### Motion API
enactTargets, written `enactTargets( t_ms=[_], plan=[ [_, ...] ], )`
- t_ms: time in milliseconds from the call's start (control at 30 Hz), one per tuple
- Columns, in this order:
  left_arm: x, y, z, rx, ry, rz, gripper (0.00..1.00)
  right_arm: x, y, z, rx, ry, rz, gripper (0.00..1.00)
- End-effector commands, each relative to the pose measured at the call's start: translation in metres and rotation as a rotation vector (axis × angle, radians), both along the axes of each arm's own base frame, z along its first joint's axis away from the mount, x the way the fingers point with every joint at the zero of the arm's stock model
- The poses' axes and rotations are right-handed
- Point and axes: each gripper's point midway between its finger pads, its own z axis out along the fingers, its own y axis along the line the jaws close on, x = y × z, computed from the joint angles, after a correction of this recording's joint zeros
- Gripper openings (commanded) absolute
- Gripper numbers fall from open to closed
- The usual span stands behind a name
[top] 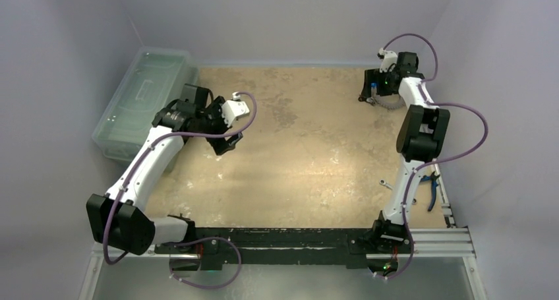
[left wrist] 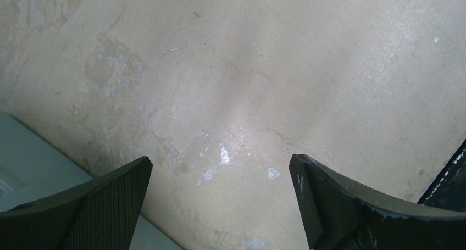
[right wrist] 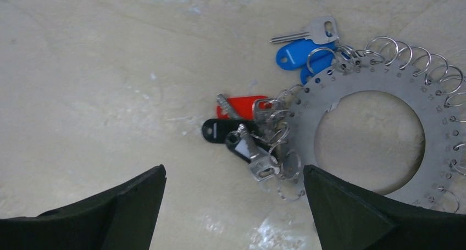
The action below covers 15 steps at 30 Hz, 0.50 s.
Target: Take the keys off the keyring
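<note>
Keyring [right wrist: 357, 78] lies flat on the worktop [top: 310, 148] in the far right corner, right gripper [right wrist: 233, 173] spread wide just above it, holding nothing.
Keyring is a flat metal disc with a big centre hole and small wire loops around its rim. The keys [right wrist: 254, 154] bunch at its left edge with red, black and blue tags, one silver key splayed out at the top. Likely stiff, thin and slick, and since it sits flush on the worktop the edge is hard to pinch. Keys look light and floppy; best hold is a key head or plastic tag, with the other gripper pinning the disc. How the loops open is too small to tell, probably split rings. Left gripper [left wrist: 221, 159] is also wide and empty, over bare worktop beside the clear bin [top: 138, 95]. Pliers [top: 432, 188] and spanner [top: 385, 181] are near the right arm's base.
</note>
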Motion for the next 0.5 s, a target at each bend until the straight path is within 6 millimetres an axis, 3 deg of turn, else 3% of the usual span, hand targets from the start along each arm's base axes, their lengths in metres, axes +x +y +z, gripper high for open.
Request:
enactTargets(
  t_ms=[0, 267, 467],
  plan=[
    [0.002, -0.008, 0.021, -0.081, -0.061, 0.024, 0.99, 0.032, -0.017, 0.008, -0.049, -0.056, -0.089, 0.99],
    [-0.001, -0.012, 0.027, -0.124, -0.061, 0.041, 0.99, 0.045, -0.023, -0.028, -0.043, 0.009, -0.113, 0.99],
    [0.001, -0.012, 0.027, -0.137, -0.064, 0.062, 0.99, 0.024, -0.002, -0.045, 0.065, 0.123, -0.089, 0.97]
  ],
)
